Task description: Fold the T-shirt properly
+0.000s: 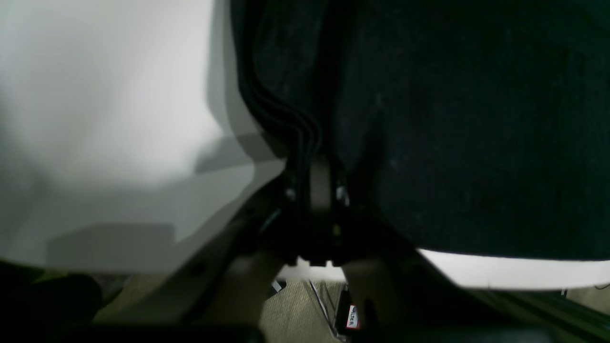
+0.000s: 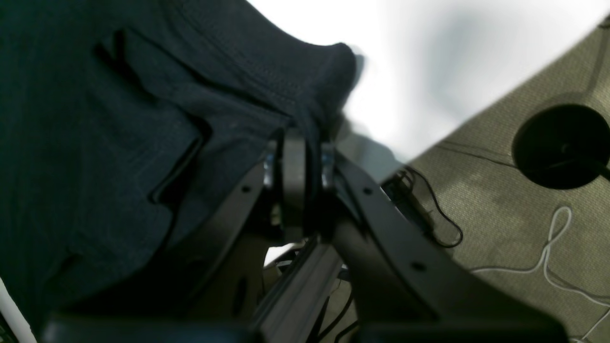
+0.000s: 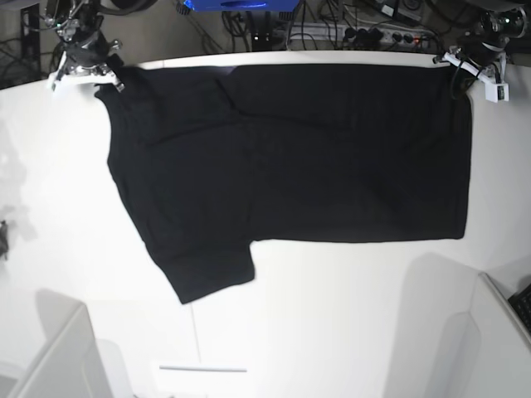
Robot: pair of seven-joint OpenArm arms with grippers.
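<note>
The black T-shirt (image 3: 315, 157) lies spread on the white table (image 3: 332, 315), plain side up, with one sleeve (image 3: 207, 278) pointing toward the near left. My left gripper (image 3: 459, 68) is at the far right corner of the shirt. In the left wrist view the left gripper (image 1: 320, 166) is shut on layered edges of the black cloth (image 1: 452, 119). My right gripper (image 3: 106, 80) is at the far left corner. In the right wrist view the right gripper (image 2: 305, 143) is shut on a bunched fold of the cloth (image 2: 95, 119). No print shows.
The far table edge runs right behind both grippers, with cables and a power strip (image 3: 382, 33) on the floor beyond. White panels stand at the near left (image 3: 50, 348) and near right (image 3: 498, 332). Carpet and loose cables (image 2: 538, 257) show under the right arm.
</note>
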